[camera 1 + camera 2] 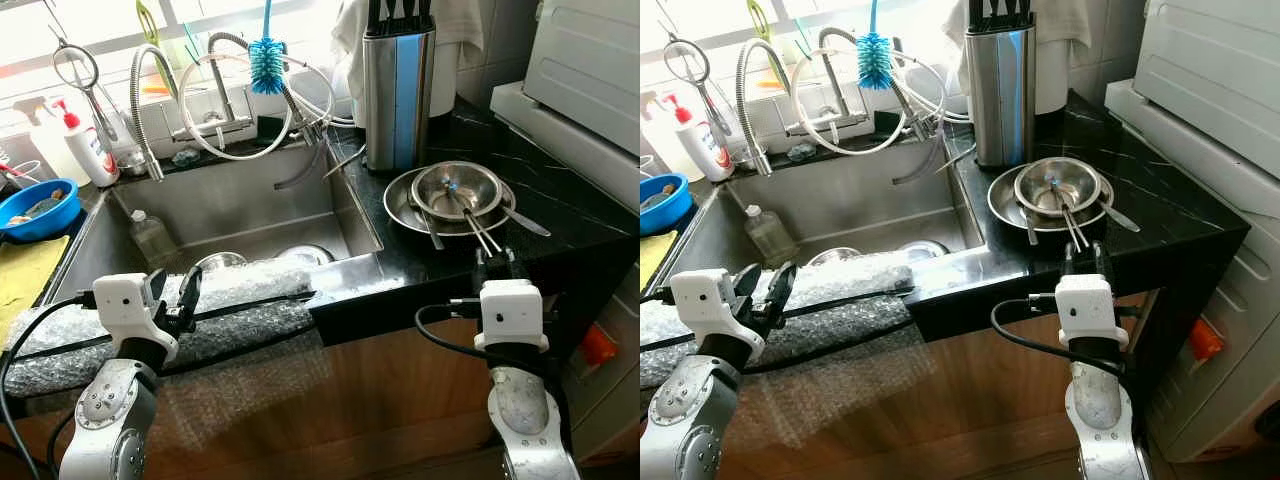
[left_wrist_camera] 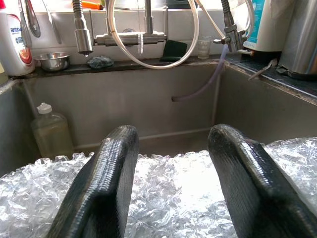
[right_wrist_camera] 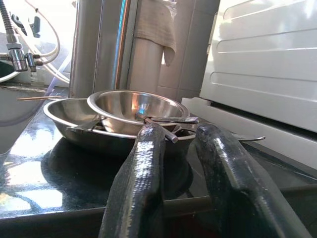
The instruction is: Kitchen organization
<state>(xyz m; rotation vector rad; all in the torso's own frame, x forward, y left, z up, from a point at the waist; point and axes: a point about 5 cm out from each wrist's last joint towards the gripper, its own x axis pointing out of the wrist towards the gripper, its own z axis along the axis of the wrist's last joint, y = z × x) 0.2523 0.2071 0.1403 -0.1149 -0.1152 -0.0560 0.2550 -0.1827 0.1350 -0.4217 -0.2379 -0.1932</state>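
Currently a black stone counter [image 1: 560, 210] is seen beside a steel sink [image 1: 240, 215] under a bright window.

Two nested steel bowls [image 1: 455, 195] holding cutlery are set near the counter's front edge, just beyond the right gripper [image 1: 495, 262], whose fingers are parted and empty. The left gripper [image 1: 172, 300], likewise spread, is held over bubble wrap [image 1: 230, 300] on the sink's front rim.

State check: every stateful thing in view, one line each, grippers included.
Left gripper: open, over the bubble wrap on the sink's front edge.
Right gripper: open, at the black counter edge, short of the bowls.
Small steel bowl: upright, nested in the wider steel bowl, utensils inside.
Chrome tap: one drop at the spout, no stream.
Steel knife block: upright, handles in its top.
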